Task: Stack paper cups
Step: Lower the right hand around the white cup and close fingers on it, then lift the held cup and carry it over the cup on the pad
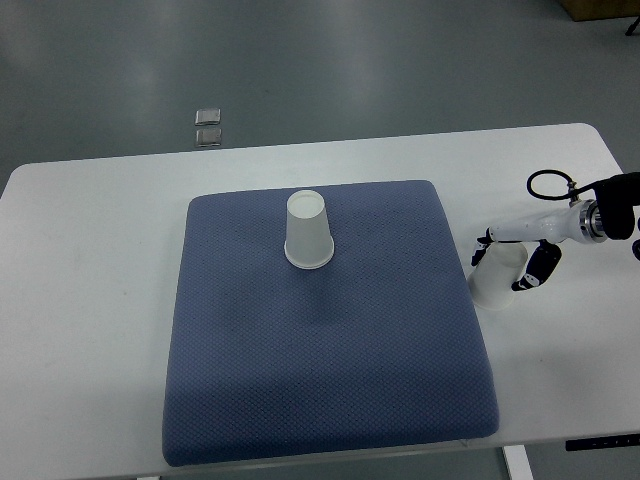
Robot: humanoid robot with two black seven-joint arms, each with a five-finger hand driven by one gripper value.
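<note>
Paper cup [497,276] on the white table [90,300], just beside the blue mat's [320,360] right edge, sits between the fingers [530,278] of the right hand [512,262], which close around its sides. A second cup [307,230] stands upside down on the mat's upper middle, well apart.

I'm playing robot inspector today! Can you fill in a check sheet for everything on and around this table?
Surface: white table with a blue mat on it.
Job's things: one paper cup upside down on the mat; second cup off the mat, at its right.
Clutter: nothing seen.
Hands: right hand wrapped around the second cup; left not in view.
Cables: black loop at the right wrist.
Surroundings: grey floor, two small square objects lying on it.
</note>
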